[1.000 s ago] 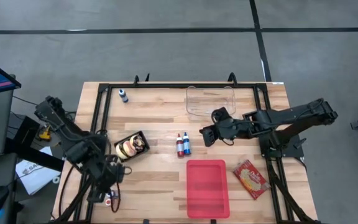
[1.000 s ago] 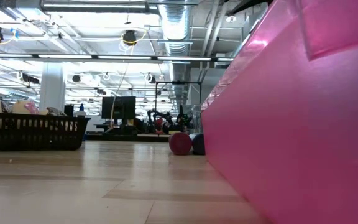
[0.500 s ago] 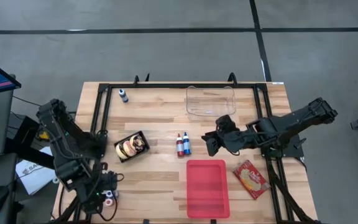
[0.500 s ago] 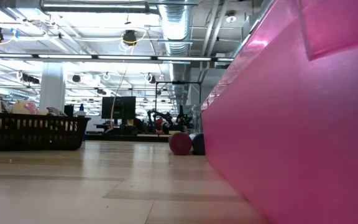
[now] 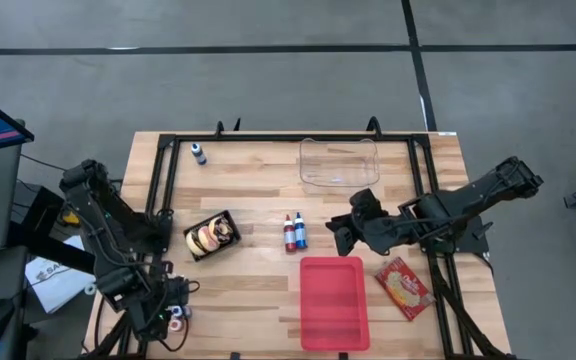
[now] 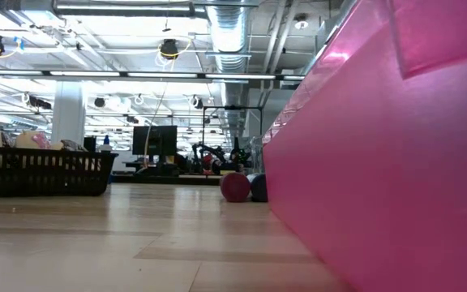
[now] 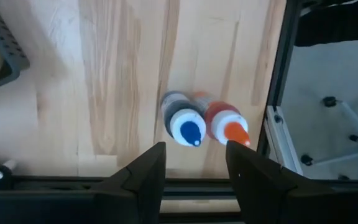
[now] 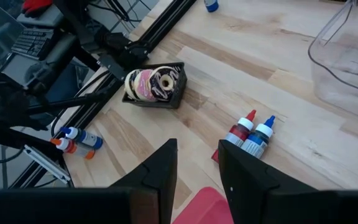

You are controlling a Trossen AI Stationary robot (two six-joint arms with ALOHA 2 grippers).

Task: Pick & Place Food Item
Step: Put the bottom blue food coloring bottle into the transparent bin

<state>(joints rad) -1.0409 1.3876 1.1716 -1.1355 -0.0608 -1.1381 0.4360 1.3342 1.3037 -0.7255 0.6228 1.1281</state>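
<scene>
Left claw [image 7: 191, 165] agape, smooth plastic bottles [image 7: 204, 123]

Pink tray wall [image 6: 379, 162] close at right, black basket [image 6: 43, 171] far left across wooden table [image 6: 120, 243]

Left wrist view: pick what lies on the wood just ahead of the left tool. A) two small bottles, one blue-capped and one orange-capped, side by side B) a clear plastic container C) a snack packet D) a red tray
A: the left wrist view shows the blue-capped bottle and the orange-capped bottle side by side on the wooden table, just beyond the open left tool.
</scene>
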